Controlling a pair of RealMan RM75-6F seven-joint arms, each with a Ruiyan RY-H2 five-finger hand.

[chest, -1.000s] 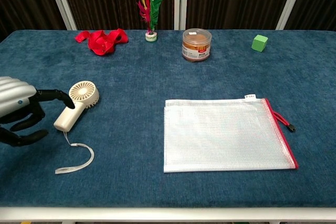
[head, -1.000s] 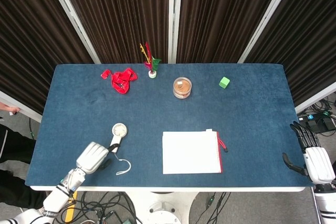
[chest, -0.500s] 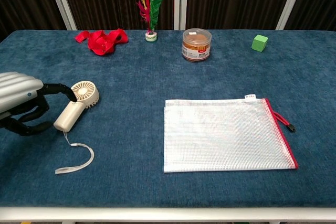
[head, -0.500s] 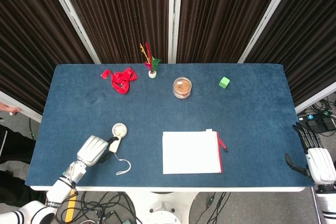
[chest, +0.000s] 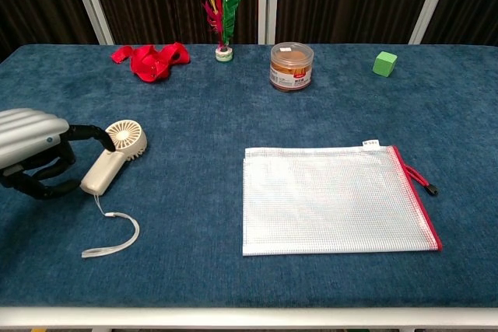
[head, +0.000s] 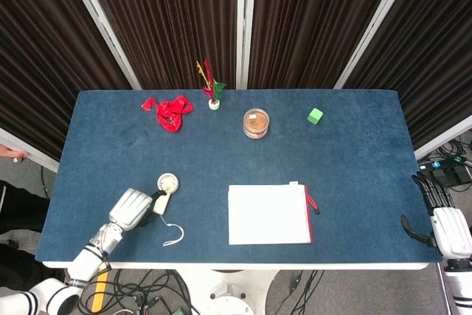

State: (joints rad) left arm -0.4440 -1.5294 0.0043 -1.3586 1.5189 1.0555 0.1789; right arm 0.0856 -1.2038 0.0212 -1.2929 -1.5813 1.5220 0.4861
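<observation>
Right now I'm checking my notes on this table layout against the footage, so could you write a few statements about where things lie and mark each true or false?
1. The left robot hand is at the handle of the small fan. True.
2. The mesh pouch stands upright against the curtain. False: it lies flat on the table.
3. The green cube lies inside the round jar. False: it sits apart, to the jar's right.
4. The feather shuttlecock stands between the red ribbon and the jar. True.
5. The right robot hand holds the pouch. False: it is at the table's right edge, holding nothing.
</observation>
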